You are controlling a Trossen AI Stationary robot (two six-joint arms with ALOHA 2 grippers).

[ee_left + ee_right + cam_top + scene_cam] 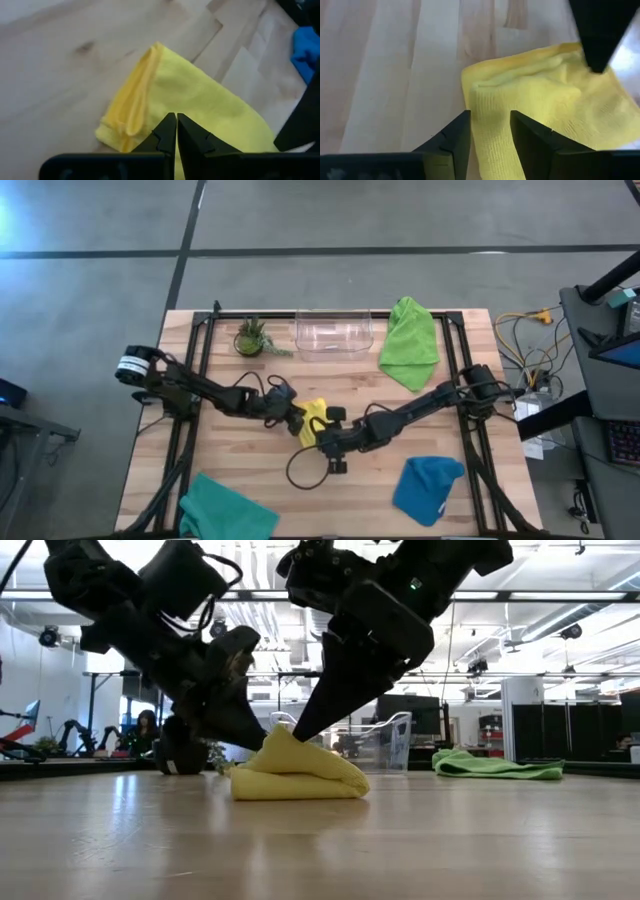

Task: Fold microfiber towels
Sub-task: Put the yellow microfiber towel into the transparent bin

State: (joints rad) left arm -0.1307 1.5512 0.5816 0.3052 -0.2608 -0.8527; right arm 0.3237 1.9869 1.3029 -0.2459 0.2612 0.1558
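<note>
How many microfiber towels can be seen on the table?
4. The yellow towel lies folded at the table's middle between both arms; the lime green towel is at the far right; the blue towel at the near right; the teal towel at the near left.

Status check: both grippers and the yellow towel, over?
Left gripper shut, pressing on yellow towel. Right gripper open over the folded towel at table centre. Nothing in the way.
</note>
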